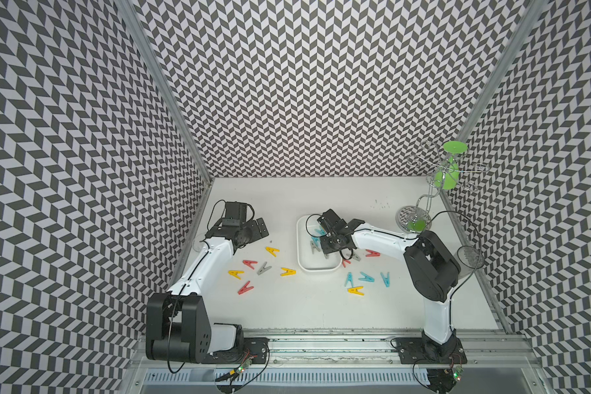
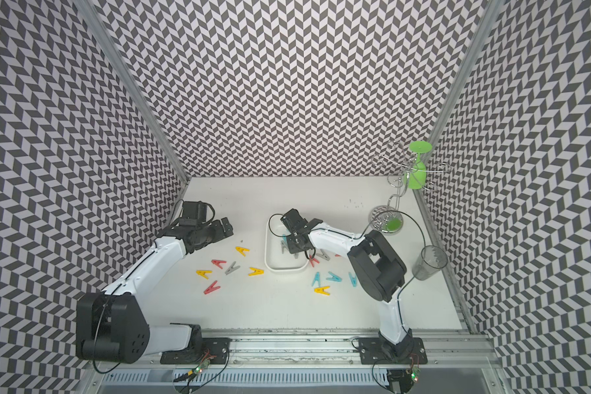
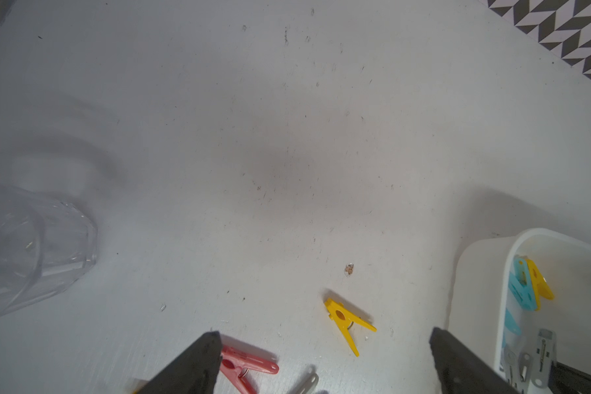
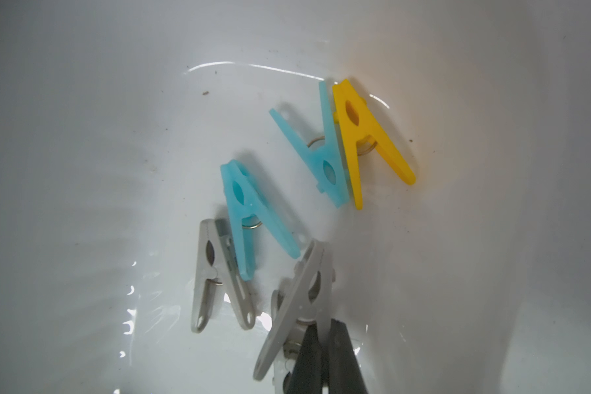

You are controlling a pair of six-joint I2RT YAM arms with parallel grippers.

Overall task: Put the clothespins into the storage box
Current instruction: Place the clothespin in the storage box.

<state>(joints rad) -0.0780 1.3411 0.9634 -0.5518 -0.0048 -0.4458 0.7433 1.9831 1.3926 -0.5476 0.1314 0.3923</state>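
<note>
gripping a grey clothespin (image 4: 292, 307), the right gripper (image 4: 324, 327) is hanging over the storage box (image 1: 318, 269) while the left gripper (image 1: 261, 228) is hovering wide open beside it.

Worktop (image 1: 321, 307): white, scuffed, dotted with dark specks.
Storage box (image 1: 318, 271): flat on mid-worktop.
Left clothespins (image 1: 263, 268): six loose; yellow, red, grey.
Right clothespins (image 1: 366, 277): blue, yellow, red, grey, near the box.
Clear cup (image 1: 469, 261): right edge.
Wire stand (image 1: 411, 218): far right.
</note>
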